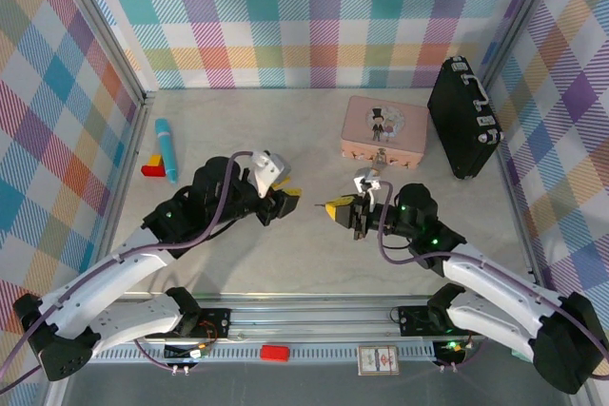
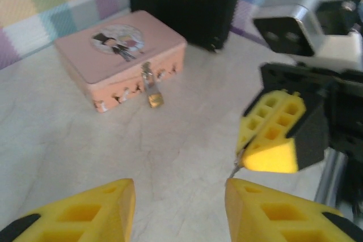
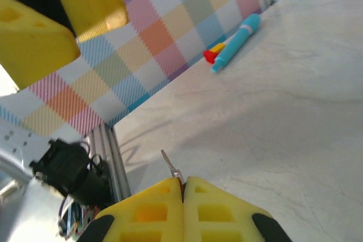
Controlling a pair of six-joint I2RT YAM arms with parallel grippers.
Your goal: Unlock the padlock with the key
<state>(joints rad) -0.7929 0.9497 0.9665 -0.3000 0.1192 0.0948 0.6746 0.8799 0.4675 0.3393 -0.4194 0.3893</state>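
The key [image 3: 169, 164] is a thin metal sliver sticking out from between the yellow fingers of my right gripper [image 3: 183, 188], which is shut on it. In the left wrist view the same key [image 2: 236, 166] pokes down from the right gripper [image 2: 245, 160], just beside the right fingertip of my left gripper [image 2: 180, 208]. That left gripper is open, with nothing between its fingers. The two grippers face each other mid-table, left gripper [image 1: 289, 199] and right gripper [image 1: 333, 208]. The small brass padlock [image 2: 154, 99] hangs from the clasp of the pink tin [image 2: 116, 55], also visible from above as the padlock [image 1: 381, 157].
A black case [image 1: 463, 116] stands right of the pink tin [image 1: 385, 126], against the right wall. A blue pen [image 1: 166, 147] and a red-and-yellow block [image 1: 152, 168] lie at the far left. Checked walls close the table on three sides.
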